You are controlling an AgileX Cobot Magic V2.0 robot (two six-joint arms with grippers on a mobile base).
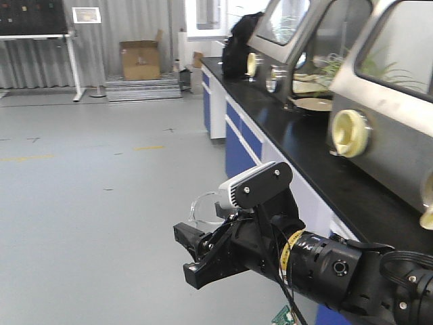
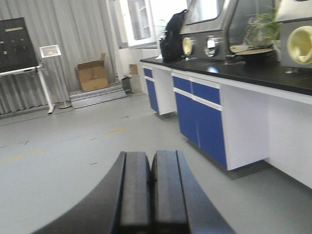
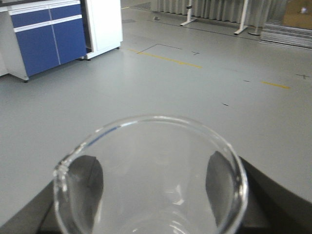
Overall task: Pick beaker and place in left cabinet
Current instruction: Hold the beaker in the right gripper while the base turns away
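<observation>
The beaker (image 3: 151,170), clear glass with a pouring lip at its left rim, fills the lower part of the right wrist view. My right gripper (image 3: 155,181) is shut on it, with a dark pad pressed against each side. In the front view that arm reaches in from the lower right, and the beaker (image 1: 205,207) hangs at the right gripper (image 1: 193,256) over open floor. My left gripper (image 2: 151,163) is shut with its pads together and nothing between them, pointing across the floor. The left cabinet is out of view.
A long counter (image 1: 284,128) with a black top and blue cupboard fronts (image 2: 200,117) runs along the right, carrying steel glove boxes (image 1: 385,88) and a black backpack (image 1: 237,44). A cardboard box (image 1: 140,59) and a board on a white stand (image 1: 71,51) are at the far wall.
</observation>
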